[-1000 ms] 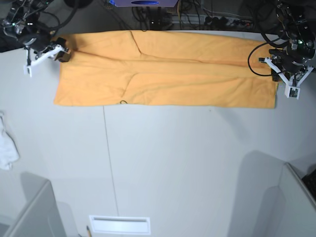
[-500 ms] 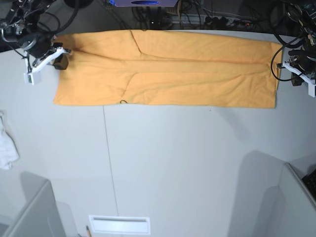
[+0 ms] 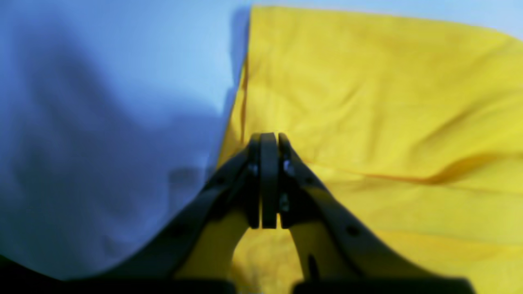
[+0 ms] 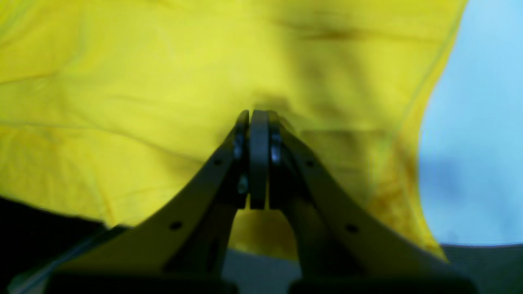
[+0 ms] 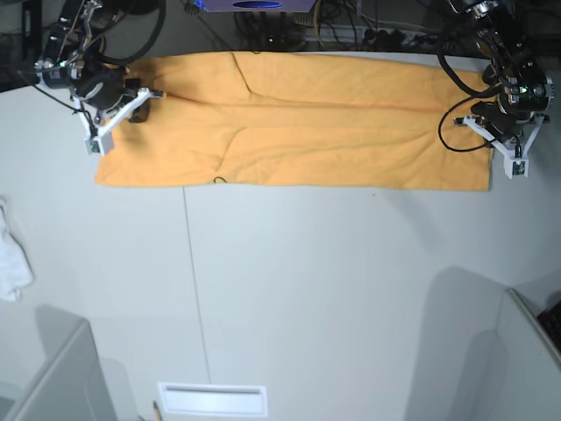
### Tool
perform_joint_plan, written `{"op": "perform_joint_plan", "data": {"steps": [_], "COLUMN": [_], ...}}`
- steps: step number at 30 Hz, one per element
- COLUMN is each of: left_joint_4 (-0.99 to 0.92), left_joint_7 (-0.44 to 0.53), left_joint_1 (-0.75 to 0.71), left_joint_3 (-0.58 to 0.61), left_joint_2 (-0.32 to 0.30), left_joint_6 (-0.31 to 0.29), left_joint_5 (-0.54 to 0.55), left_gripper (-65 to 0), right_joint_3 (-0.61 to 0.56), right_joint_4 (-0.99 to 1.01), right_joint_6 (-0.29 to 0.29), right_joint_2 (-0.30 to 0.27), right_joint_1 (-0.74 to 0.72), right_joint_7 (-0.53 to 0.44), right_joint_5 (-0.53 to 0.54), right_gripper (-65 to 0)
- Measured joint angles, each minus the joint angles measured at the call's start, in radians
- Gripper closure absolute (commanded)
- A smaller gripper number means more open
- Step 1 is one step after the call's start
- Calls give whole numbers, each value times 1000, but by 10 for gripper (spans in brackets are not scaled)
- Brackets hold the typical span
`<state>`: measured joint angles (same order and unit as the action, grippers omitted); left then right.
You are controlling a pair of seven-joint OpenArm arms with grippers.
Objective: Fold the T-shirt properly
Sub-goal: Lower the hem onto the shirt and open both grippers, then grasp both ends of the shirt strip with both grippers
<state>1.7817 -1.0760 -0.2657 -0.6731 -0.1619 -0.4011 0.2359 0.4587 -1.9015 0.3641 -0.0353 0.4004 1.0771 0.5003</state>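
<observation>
1. T-shirt (image 5: 298,123) spread as a long orange band across the far part of the white table (image 5: 333,289), folded lengthwise, with creases running along it and one diagonal crease near its middle.
2. Small dark loop visible on the near edge of the shirt, left of centre in the base view.
3. Left gripper (image 3: 264,141) at the shirt's end on the right of the base view, above the cloth just inside its side edge; same gripper in the base view (image 5: 513,158).
4. Jaws of the left gripper pressed together, no gap seen in the left wrist view; whether any cloth is pinched between them cannot be told.
5. Right gripper (image 4: 256,118) at the opposite end, over yellow-looking cloth with the shirt's hem and bare table off to one side; same gripper in the base view (image 5: 110,132).
6. Jaws of the right gripper likewise together, tips well above the fabric; a pinch of cloth cannot be confirmed.
7. White cloth (image 5: 13,254) lying crumpled at the table's left edge, well apart from the shirt.
8. White slotted plate (image 5: 212,399) set near the table's front edge.
</observation>
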Motion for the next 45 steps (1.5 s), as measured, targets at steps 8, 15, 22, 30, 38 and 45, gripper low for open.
{"op": "perform_joint_plan", "data": {"steps": [8, 15, 22, 30, 38, 45], "left_joint_4": [-211, -316, -397, -260, -1, 31], "left_joint_7": [128, 147, 118, 64, -183, -212], "left_joint_1": [63, 179, 307, 270, 262, 208], "left_joint_3": [81, 87, 95, -16, -190, -195], "left_joint_2": [-59, -60, -53, -40, -63, -110], "left_joint_6": [8, 4, 61, 63, 68, 65], "left_joint_5": [-1, 11, 14, 8, 288, 327], "left_gripper": [0, 0, 0, 0, 0, -13], "right_joint_3": [0, 2, 5, 13, 13, 6], "right_joint_4": [219, 382, 513, 276, 39, 26], "right_joint_6": [0, 11, 11, 6, 18, 18], "right_joint_2": [-39, -51, -49, -48, -49, -44], "right_joint_1": [-109, -286, -458, -400, -343, -301], "right_joint_7": [-26, -98, -104, 2, 45, 37], "right_joint_5": [35, -63, -182, -193, 12, 18], "right_gripper": [0, 0, 0, 0, 0, 0]}}
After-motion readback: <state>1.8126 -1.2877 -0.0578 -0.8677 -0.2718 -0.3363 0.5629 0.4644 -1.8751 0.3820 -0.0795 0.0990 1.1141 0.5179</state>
